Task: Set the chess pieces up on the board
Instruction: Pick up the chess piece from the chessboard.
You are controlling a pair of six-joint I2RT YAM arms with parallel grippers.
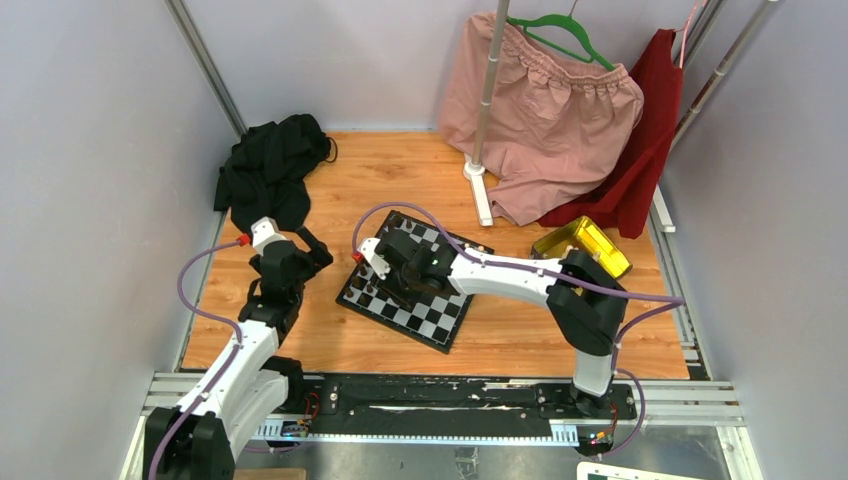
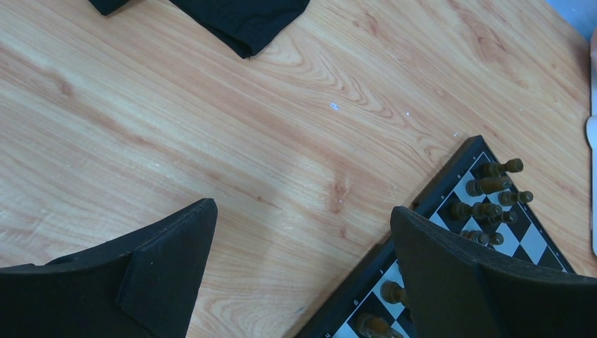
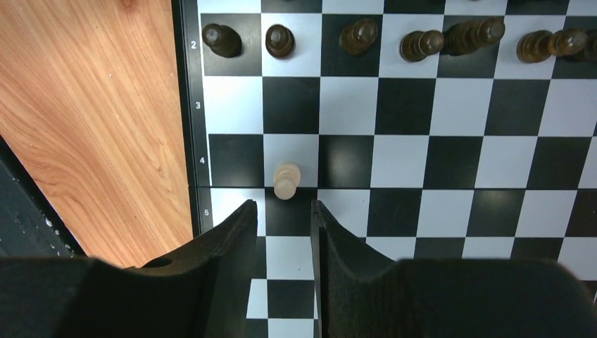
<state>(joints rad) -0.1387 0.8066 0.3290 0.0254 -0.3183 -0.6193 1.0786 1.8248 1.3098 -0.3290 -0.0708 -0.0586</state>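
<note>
over the board [image 3: 408, 105], right gripper [image 3: 283, 208] half-open, empty, beside cream pawn [image 3: 286, 180].

The board [image 1: 415, 285] lies askew at the middle of the table [image 1: 520, 340]. A tray [image 1: 583, 247] lies to its right and further back. Clothes [image 1: 550, 110] hang on a stand [image 1: 478, 185] behind the board, and a cloth heap [image 1: 270, 170] lies at the far left. The left gripper [image 2: 301, 211] hangs over bare table beside the board's left corner. The right gripper [image 3: 281, 205] hangs over the board. A row of chess pieces [image 3: 359, 35] stands along rank 2. One lone piece [image 3: 286, 180] sits on rank 4, just beyond the right gripper's tips.
</note>
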